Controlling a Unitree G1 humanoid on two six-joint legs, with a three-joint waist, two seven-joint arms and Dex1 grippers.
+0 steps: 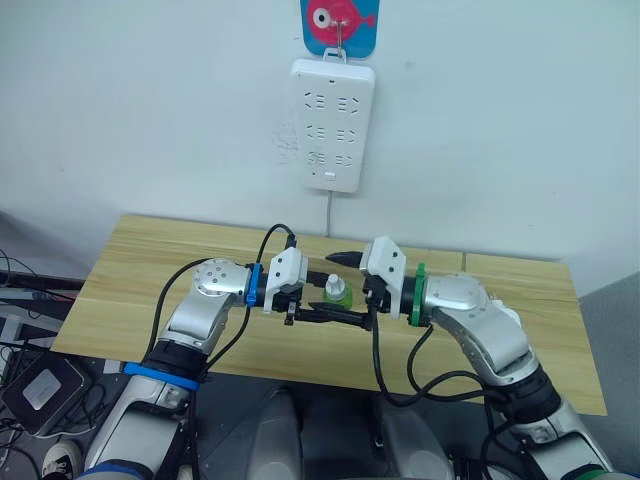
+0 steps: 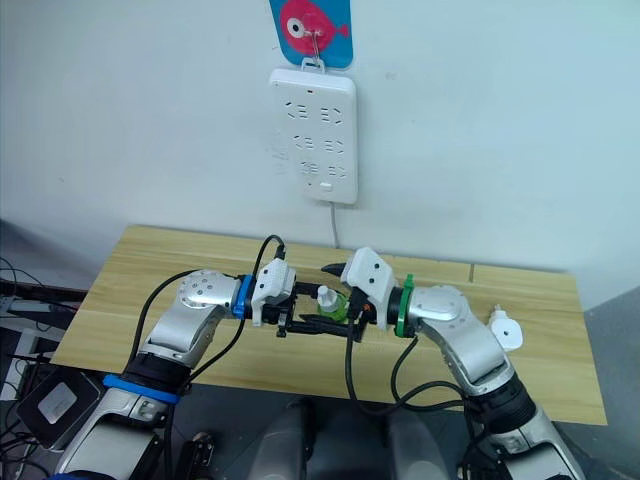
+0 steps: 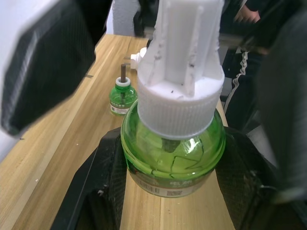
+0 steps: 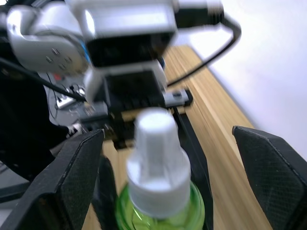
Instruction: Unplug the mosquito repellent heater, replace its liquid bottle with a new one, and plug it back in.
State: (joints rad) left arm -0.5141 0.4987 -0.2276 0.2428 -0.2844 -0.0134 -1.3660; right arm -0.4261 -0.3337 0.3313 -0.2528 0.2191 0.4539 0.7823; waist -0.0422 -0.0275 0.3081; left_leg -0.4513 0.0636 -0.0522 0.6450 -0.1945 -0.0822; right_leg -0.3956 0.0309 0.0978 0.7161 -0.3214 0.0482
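Heater (image 2: 505,331), white, rounded, lies on the wooden table (image 2: 150,262) near its right edge, well right of the capped green bottle (image 2: 331,303). Left hand (image 1: 318,312) grasps that bottle low at mid-table; right hand (image 2: 330,290) faces it, fingers spread wide around the ribbed white cap. An uncapped bottle (image 3: 122,96) stands beyond.

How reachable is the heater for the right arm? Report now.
Probably yes: the heater lies on the table beside the right forearm, nothing between; the right gripper stands open around the capped bottle.
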